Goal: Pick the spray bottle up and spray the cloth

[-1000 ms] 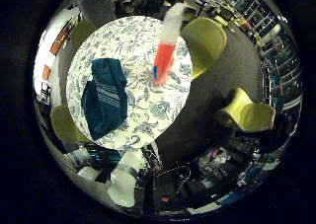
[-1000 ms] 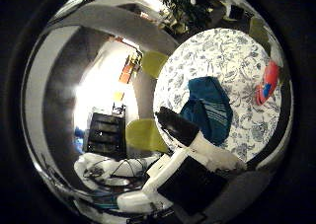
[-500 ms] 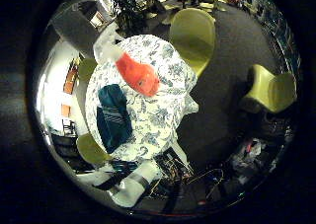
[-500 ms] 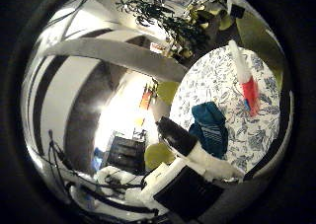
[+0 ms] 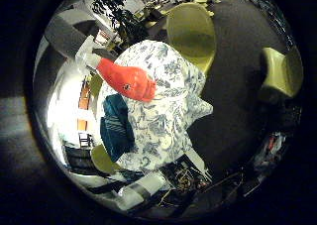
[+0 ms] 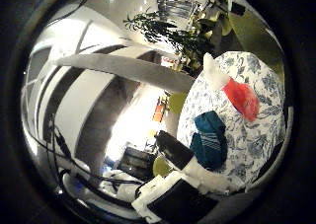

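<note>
Spray bottle (image 5: 126, 81) stands on the desk (image 5: 168, 121) just beside the cloth (image 5: 116, 127), long axis toward palm, hand (image 6: 182, 184) well above; fingers' state unclear, probably uncurled.

Looks like an office lounge or café area: round counter w/ blue-floral white cloth (image 5: 168, 111), yellow-green moulded chairs (image 5: 190, 34) around it, dark carpet (image 5: 237, 86), leafy potted plants (image 6: 165, 29).
</note>
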Robot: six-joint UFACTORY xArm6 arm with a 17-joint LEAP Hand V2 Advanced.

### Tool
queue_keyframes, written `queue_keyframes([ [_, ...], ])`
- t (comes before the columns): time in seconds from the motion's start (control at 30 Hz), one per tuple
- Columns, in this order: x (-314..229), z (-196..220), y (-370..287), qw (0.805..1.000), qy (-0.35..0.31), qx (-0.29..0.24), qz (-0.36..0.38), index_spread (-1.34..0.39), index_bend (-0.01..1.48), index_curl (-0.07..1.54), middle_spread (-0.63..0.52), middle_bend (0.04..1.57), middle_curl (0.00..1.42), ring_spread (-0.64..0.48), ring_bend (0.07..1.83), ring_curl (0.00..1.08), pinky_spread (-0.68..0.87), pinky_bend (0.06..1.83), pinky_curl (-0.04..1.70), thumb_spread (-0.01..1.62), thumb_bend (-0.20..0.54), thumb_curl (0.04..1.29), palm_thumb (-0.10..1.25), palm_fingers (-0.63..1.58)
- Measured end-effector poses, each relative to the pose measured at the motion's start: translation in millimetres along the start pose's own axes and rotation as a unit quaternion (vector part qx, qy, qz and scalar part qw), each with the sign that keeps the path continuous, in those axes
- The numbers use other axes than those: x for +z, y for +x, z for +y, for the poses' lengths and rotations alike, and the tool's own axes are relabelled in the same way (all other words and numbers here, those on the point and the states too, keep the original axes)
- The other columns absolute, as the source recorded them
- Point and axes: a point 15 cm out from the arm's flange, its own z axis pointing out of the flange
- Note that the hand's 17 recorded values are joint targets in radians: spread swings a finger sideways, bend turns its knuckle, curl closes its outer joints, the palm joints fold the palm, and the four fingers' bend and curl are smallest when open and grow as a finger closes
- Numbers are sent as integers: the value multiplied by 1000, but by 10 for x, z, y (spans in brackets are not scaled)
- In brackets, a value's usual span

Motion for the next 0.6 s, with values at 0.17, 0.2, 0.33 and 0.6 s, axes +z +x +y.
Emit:
queue_keyframes([
  [0.17, 162, 119, 279, 999, 3, 23, -38, -150, 158, 289, 196, 353, 332, 229, 491, 224, 385, 670, 157, 1017, -34, 300, 487, 13],
  [0.2, 195, 146, 329, 999, 2, 28, -44, -154, 155, 287, 200, 343, 329, 231, 475, 223, 390, 655, 165, 989, -42, 296, 459, -7],
  [0.33, 317, 245, 473, 997, -9, 38, -60, -165, 147, 272, 213, 309, 320, 246, 414, 213, 384, 594, 188, 921, -36, 295, 405, -35],
  [0.6, 552, 256, 554, 996, -26, 28, -75, -164, 141, 244, 220, 269, 319, 241, 362, 223, 377, 504, 234, 889, -32, 306, 395, -17],
])
